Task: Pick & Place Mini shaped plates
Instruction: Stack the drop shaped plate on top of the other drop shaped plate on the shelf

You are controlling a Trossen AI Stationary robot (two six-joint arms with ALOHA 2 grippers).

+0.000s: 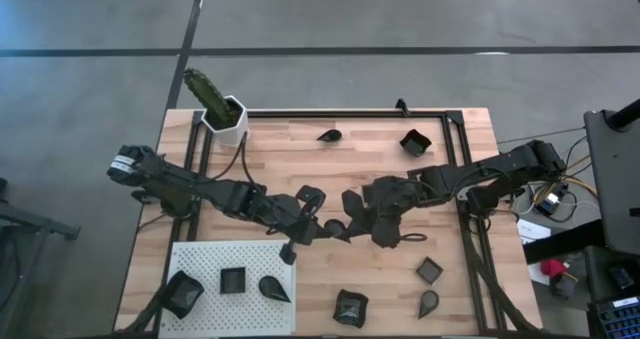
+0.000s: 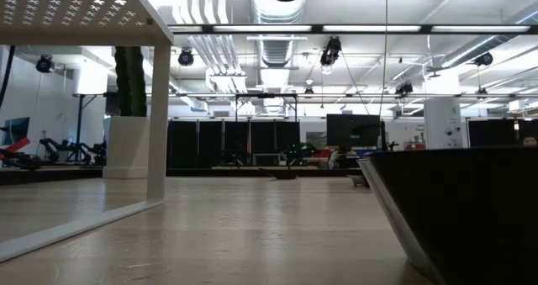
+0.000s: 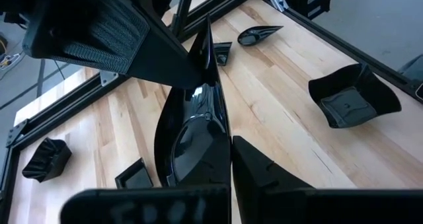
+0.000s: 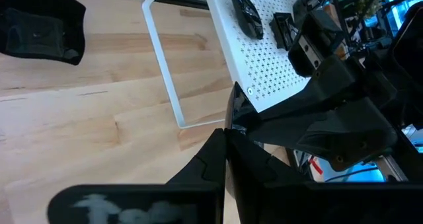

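Observation:
My two grippers meet over the middle of the table, both shut on one glossy black teardrop plate (image 3: 192,128) held on edge between them. My left gripper (image 1: 318,229) comes from the table's left and my right gripper (image 1: 352,224) from the right. Three mini plates lie on the white perforated board (image 1: 205,264): a wavy one (image 1: 182,294), a square one (image 1: 233,279) and a teardrop (image 1: 273,287). Several more lie on the wood, among them a wavy one (image 1: 350,307), a square one (image 1: 429,270) and a teardrop (image 1: 428,301). My left gripper pinches the plate's thin rim at its broad end (image 3: 223,148) between its two fingers, slanting down from the table's left. The plate stands on edge, lifted clear of the table. My right gripper pinches the same plate at its pointed end (image 3: 206,55), slanting down from the table's right. In its own wrist view only the edge-on rim (image 4: 231,112) shows above the shut fingers.
A white hexagonal pot with a green cactus (image 1: 222,114) stands at the far left corner. A teardrop plate (image 1: 328,135) and a wavy plate (image 1: 413,142) lie near the far edge. A black frame (image 1: 455,179) runs along the table's far and right sides.

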